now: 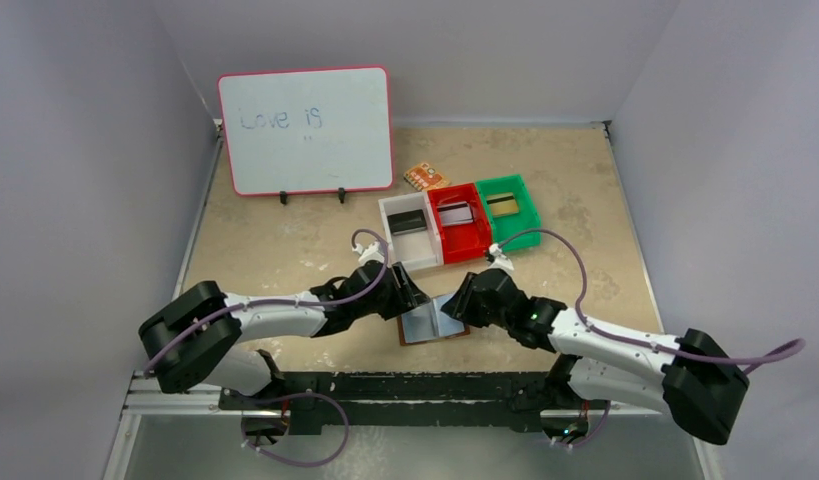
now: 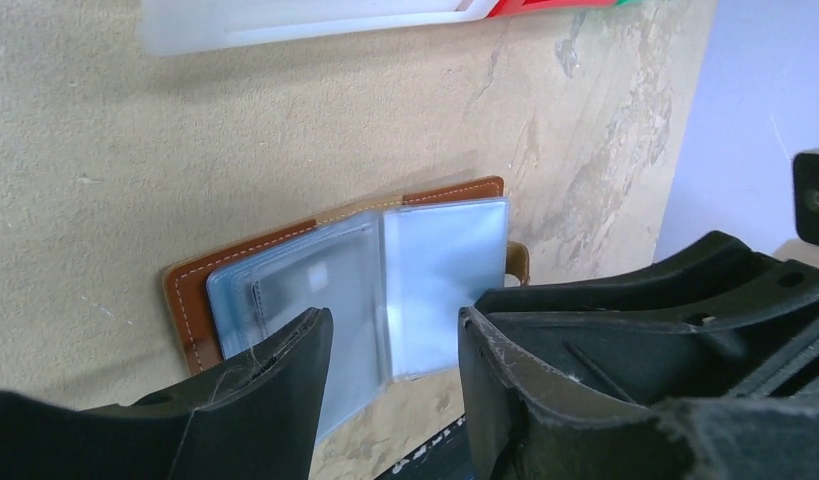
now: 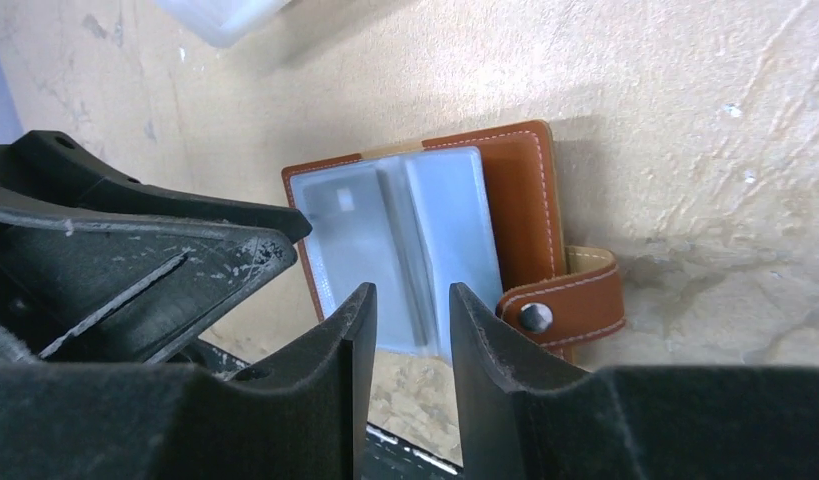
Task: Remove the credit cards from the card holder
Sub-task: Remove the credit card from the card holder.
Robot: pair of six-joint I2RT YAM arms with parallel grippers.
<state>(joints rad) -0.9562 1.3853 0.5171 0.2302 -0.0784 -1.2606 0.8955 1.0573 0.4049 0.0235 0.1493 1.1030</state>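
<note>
— Where are we?
— The card holder [image 1: 435, 322] lies open on the near part of the table [image 1: 285, 250], between us. Left gripper [image 2: 395, 350] is half-wide and empty, right gripper [image 3: 413, 330] narrow and empty.
— Then we should pin the cover and slide what looks like a credit card [image 3: 347, 205] out flat.

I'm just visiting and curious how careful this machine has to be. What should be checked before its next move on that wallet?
1. Wallet lies open, clear pockets up: ok.
2. Left gripper open, holding nothing: ok.
3. Right gripper open, holding nothing: ok.
4. Both grippers hang right over the wallet: ok.
5. Wallet emptied: not ok, a grey card seems to sit in one pocket.
6. White bin, red bin and green bin upright beyond the wallet: ok.
</note>
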